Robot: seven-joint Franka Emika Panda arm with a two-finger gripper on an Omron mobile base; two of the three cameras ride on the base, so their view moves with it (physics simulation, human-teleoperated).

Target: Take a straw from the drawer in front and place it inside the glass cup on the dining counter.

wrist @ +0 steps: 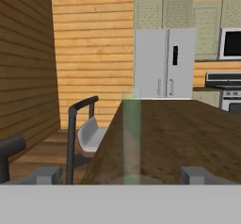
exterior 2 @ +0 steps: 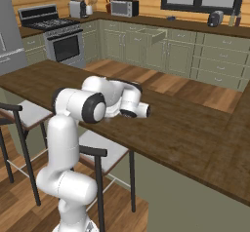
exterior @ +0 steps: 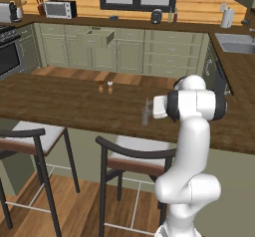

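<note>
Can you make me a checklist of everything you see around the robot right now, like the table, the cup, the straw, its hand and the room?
Surface: dining counter, dark wood planks.
Job's things: glass cup upright on the counter; straw standing in it; drawer open across the kitchen.
Clutter: two small shakers farther along the counter.
Grippers: gripper open, fingers either side of the cup, holding nothing.
Cables: nothing seen.
Surroundings: stools, fridge, stove, sink.

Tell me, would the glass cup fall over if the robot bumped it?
Probably, yes. The cup looks tall and narrow, so it might tip easily. It stands near the counter edge, so a hard shove could knock it off. The straw sticking out the top may make it a bit wobblier.
</note>
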